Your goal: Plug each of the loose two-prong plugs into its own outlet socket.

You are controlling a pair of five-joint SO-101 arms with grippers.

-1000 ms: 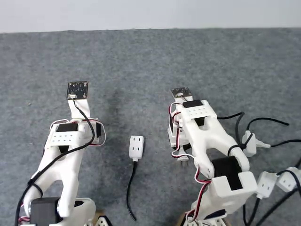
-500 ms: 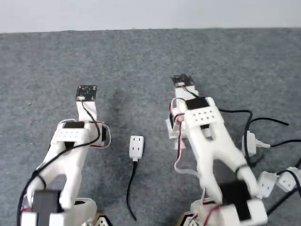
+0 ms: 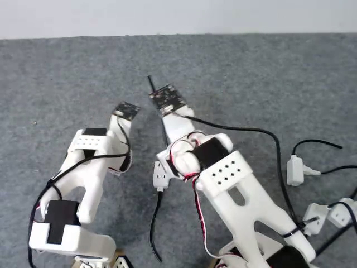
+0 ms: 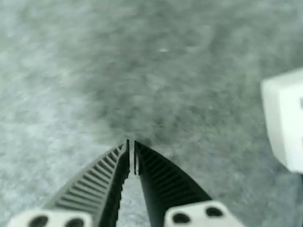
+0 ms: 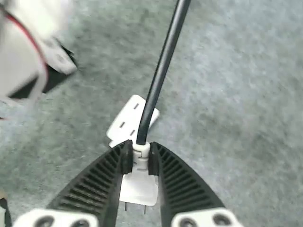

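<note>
Right claw (image 5: 139,147) grips a plug (image 5: 138,187) near the socket (image 5: 132,120); left claw (image 4: 131,145) closed, empty. Tilted entry could shove the loose socket aside.

High overview, two downward wrist close-ups

Bright, even, diffuse light; soft shadows w/ vague edges; darker patch on mat (image 4: 213,56) ahead of left gripper (image 4: 131,144).
</note>
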